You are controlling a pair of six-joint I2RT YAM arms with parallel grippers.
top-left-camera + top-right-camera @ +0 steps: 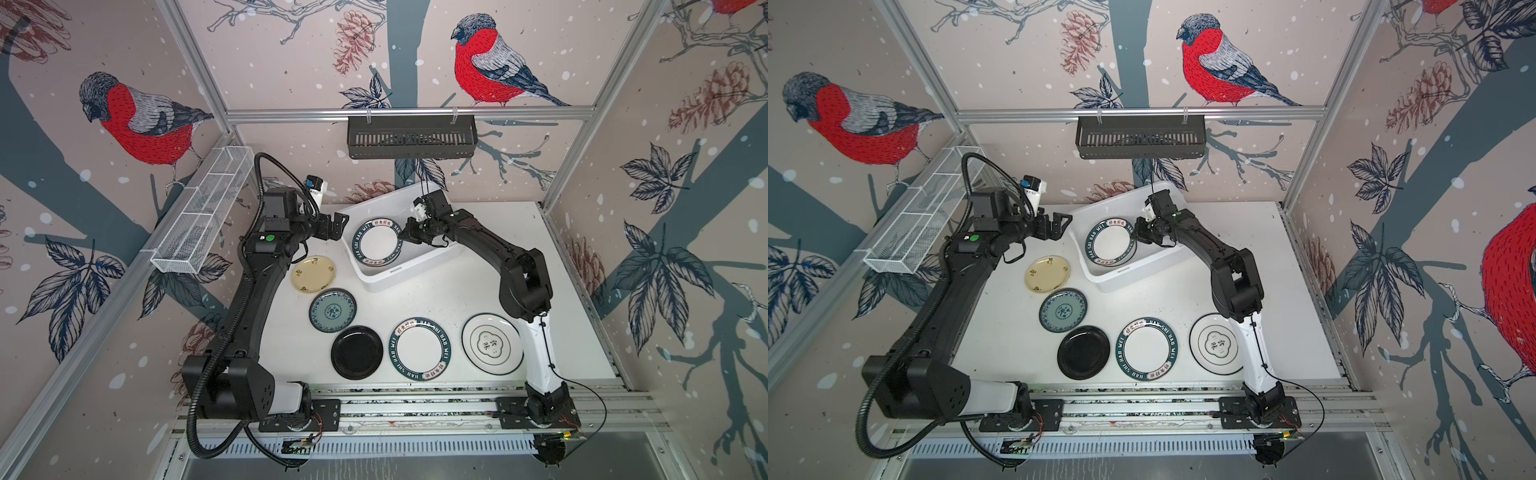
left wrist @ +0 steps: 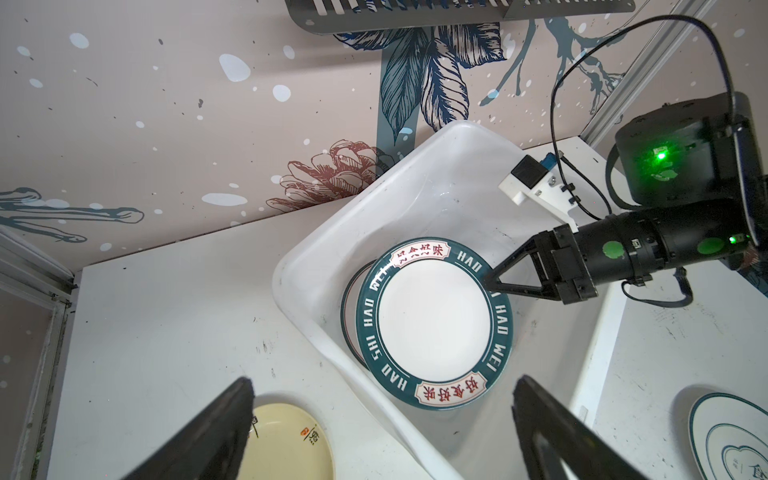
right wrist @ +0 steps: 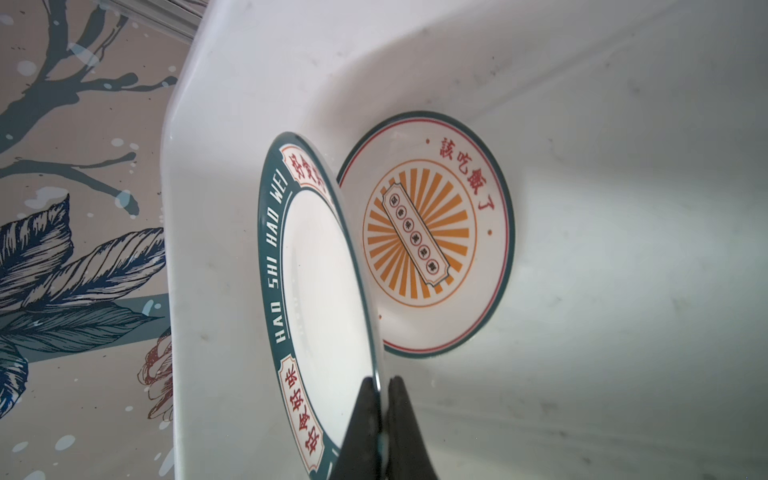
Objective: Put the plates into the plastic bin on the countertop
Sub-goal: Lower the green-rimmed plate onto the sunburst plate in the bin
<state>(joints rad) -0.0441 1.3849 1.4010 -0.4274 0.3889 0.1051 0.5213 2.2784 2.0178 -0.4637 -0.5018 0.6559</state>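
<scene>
The white speckled flat desk (image 1: 436, 291) carries the white rectangular plastic bin (image 1: 395, 275) toward its back; inside it, the right tool (image 1: 405, 237) is clamped on the edge of a round white plate with a dark-green lettered rim (image 1: 376, 243), holding it tilted above the bin floor; this looks like the release step for plate 2, and the next move calls for lowering it flat and parting the jaws gently. 5 plates wait on the desk: white emblem plate (image 1: 492, 344), second green-rimmed plate (image 1: 419, 349), glossy black plate (image 1: 356, 352), teal floral plate (image 1: 332, 310), pale yellow plate (image 1: 313, 274). The left tool (image 1: 334, 226) hovers beside the bin's wall, jaws wide apart and empty. The right wrist view alone shows the face of the orange-sunburst round plate (image 3: 419, 241) lying flat on the bin floor; in both top views the held plate nearly covers it.
</scene>
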